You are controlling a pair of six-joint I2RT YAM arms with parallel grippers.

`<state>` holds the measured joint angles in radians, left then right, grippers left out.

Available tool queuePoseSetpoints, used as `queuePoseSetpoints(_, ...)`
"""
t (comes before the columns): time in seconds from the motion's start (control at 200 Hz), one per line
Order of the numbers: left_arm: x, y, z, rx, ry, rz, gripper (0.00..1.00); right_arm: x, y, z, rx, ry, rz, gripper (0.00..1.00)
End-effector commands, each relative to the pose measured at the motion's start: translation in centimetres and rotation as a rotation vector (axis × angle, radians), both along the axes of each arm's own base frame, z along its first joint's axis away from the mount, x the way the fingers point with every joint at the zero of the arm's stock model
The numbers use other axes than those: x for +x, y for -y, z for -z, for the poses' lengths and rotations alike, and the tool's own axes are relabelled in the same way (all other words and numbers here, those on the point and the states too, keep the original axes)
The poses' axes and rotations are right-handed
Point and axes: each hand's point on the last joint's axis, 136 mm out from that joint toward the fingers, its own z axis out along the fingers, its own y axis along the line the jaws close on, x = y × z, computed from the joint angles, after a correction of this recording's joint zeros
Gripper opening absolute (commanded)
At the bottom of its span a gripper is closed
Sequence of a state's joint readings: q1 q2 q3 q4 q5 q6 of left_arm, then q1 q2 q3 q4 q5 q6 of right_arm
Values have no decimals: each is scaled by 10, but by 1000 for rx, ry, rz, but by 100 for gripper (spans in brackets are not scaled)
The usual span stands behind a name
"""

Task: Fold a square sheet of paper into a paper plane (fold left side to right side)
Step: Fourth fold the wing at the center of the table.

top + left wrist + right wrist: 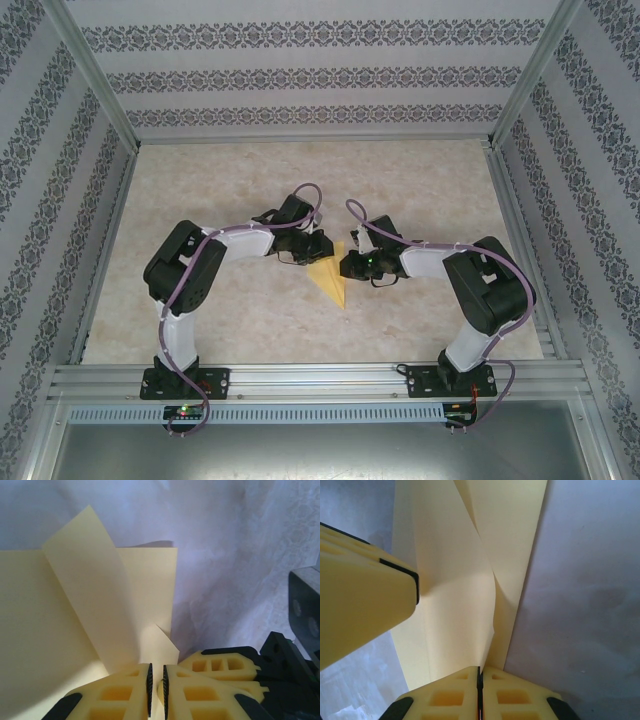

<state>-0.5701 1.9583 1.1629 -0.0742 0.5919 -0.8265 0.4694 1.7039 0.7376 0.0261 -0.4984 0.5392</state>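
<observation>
— Where is the sheet of paper (331,278)?
— On the table (250,325), between both arms, partly folded, one flap lifted
— And the claws?
— The left gripper (156,682) is closing on this flap. The right gripper (480,680) is closed on the sheet's edge

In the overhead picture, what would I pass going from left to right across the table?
left arm → left end effector → yellow paper → right end effector → right arm
</observation>
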Motion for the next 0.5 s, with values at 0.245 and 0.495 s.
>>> queuePoseSetpoints(0.245, -10, -8, 26, 90, -30, 20, 18, -14, 11, 20, -105, -50, -20, 8)
queuePoseSetpoints(0.495, -17, -20, 41, 150, -51, 12, 18, -15, 12, 22, -114, -53, -28, 8)
